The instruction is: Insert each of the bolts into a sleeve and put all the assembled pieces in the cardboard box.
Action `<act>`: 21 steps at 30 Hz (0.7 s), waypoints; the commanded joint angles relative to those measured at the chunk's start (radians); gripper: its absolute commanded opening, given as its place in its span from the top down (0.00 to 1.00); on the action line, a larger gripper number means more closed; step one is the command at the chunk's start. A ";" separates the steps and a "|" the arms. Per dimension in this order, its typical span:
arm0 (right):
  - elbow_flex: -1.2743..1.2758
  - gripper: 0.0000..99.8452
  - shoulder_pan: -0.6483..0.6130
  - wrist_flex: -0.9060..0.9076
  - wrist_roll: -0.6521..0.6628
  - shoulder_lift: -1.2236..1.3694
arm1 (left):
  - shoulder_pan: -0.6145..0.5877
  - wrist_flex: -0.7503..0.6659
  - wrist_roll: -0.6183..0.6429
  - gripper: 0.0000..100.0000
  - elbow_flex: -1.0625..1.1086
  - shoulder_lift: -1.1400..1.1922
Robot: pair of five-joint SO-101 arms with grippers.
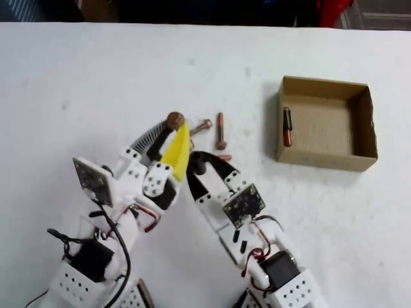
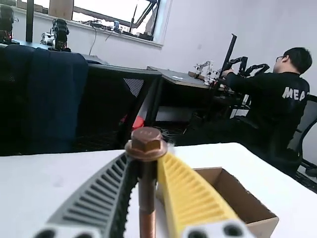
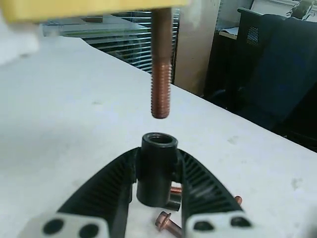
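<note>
My left gripper (image 1: 172,131) is shut on a copper bolt (image 2: 146,178), held upright with its hex head (image 1: 174,119) on top, between the grey finger and the yellow finger (image 2: 190,196). The bolt's threaded end (image 3: 161,74) hangs just above the open mouth of a black sleeve (image 3: 157,168). My right gripper (image 3: 157,171) is shut on that sleeve, holding it upright; the sleeve (image 1: 199,168) sits just beside the yellow finger. The cardboard box (image 1: 359,125) stands to the right with one assembled piece (image 1: 287,126) lying by its left wall.
Two loose copper bolts (image 1: 201,126) (image 1: 220,130) lie on the white table between the grippers and the box, and another bolt tip (image 1: 224,157) pokes out near the right gripper. Bolts (image 3: 168,223) also lie below the sleeve.
</note>
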 commanded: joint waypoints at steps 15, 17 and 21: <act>0.008 0.98 0.002 -0.018 0.023 -0.007 | 0.005 0.052 0.114 0.98 -0.008 -0.019; 0.008 0.98 0.002 -0.018 0.023 -0.007 | 0.005 0.061 0.114 0.98 -0.008 -0.019; 0.008 0.98 0.002 -0.018 0.023 -0.007 | 0.012 0.061 0.114 0.98 -0.005 -0.019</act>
